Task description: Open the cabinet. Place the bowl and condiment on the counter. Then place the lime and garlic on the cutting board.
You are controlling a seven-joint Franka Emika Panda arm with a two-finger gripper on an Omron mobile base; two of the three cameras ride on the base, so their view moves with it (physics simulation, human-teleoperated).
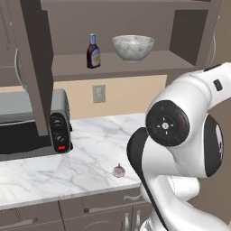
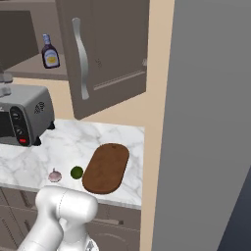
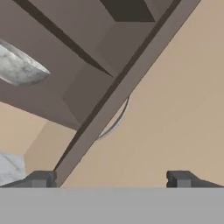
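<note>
Cabinet doors stand open; 1 door leaf hangs out over the counter at left in the left base view, the other swings out at centre in the right base view, silver bar handle facing the camera.

On the cabinet shelf: condiment upright, blue cap up, and bowl just to its right, the 2 near each other but apart. The hand view catches the bowl's rim at its left edge, under the shelf line.

Gripper: 2 finger tips spread wide at the bottom of the hand view, nothing between them. It faces the open door's edge and the tan wall, short of the shelf.

Counter: garlic lies near the front edge. In the right base view, garlic, then lime close to its right, then cutting board just beside the lime; whether lime and board touch, cannot tell. The board top is bare wood.

Toaster oven sits at the counter's left, partly behind the hanging door leaf. Wall outlet on the backsplash beneath the shelf. Tall grey panel stands to the right of the board.
</note>
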